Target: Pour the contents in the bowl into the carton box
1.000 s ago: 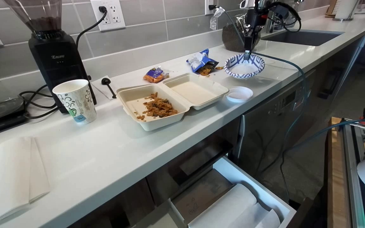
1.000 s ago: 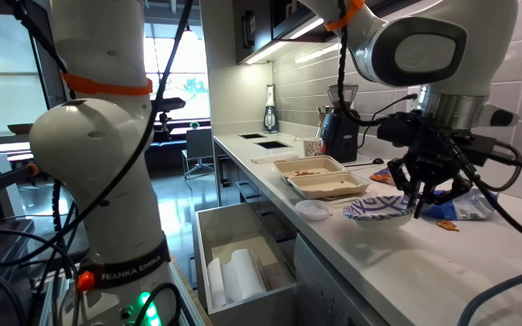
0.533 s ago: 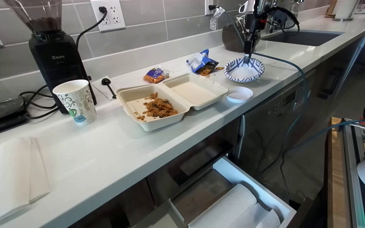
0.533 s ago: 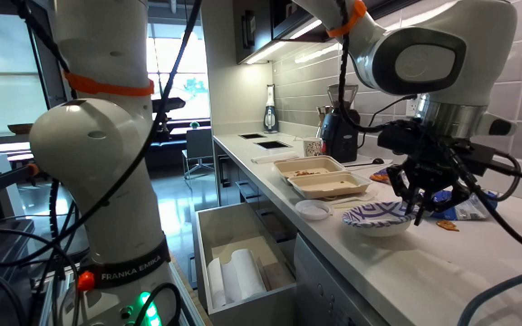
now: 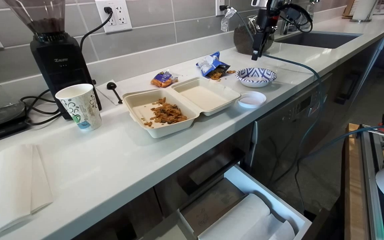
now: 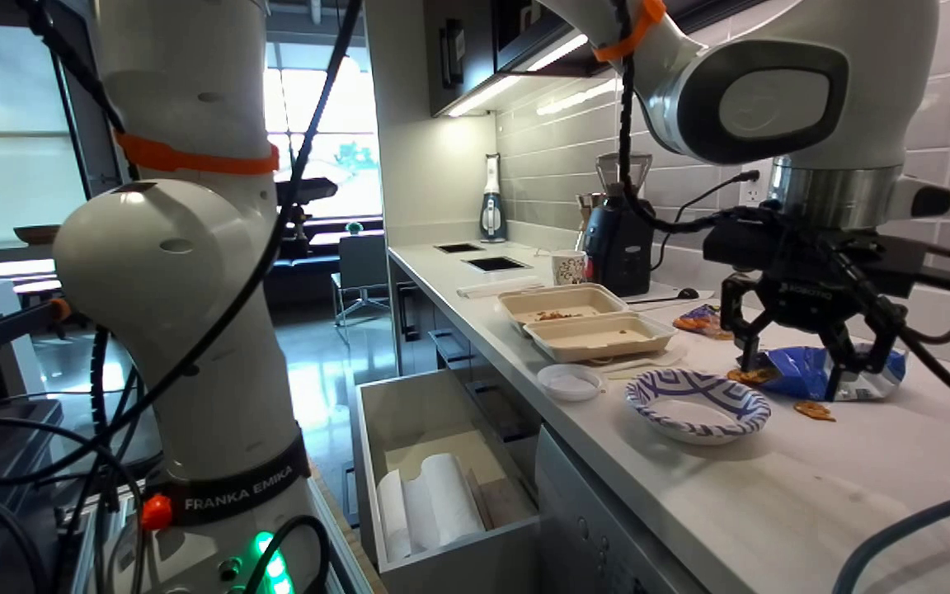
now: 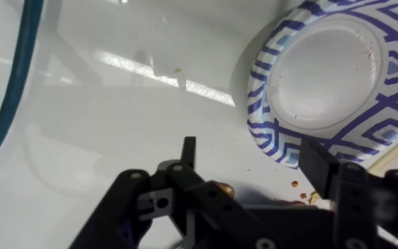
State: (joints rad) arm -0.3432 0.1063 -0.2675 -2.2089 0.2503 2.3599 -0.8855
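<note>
The blue-and-white patterned bowl (image 5: 256, 81) rests upright on the counter in both exterior views, with only tiny crumbs on its white bottom in the wrist view. My gripper (image 6: 790, 378) stands apart from it, above and toward the wall side, with fingers spread and nothing between them. One of its fingers (image 7: 318, 166) overlaps the bowl's rim in the wrist view. The contents, a heap of brownish-orange pieces (image 5: 168, 113), lie in one half of the carton box (image 5: 205, 95). That box lies unfolded, its second half bare apart from a small bit seen in an exterior view (image 6: 599, 337).
A white dish (image 5: 252, 100) sits between bowl and box. The blue snack packet (image 6: 821, 375) lies under the gripper, a loose chip (image 6: 815, 410) beside it. A small packet (image 5: 162, 79), paper cup (image 5: 80, 106) and grinder (image 5: 63, 63) stand farther along. A cable (image 7: 16, 76) crosses the counter.
The bowl has come down onto the counter and levelled out. My fingers have opened, let go of its rim and moved up and away toward the wall.
</note>
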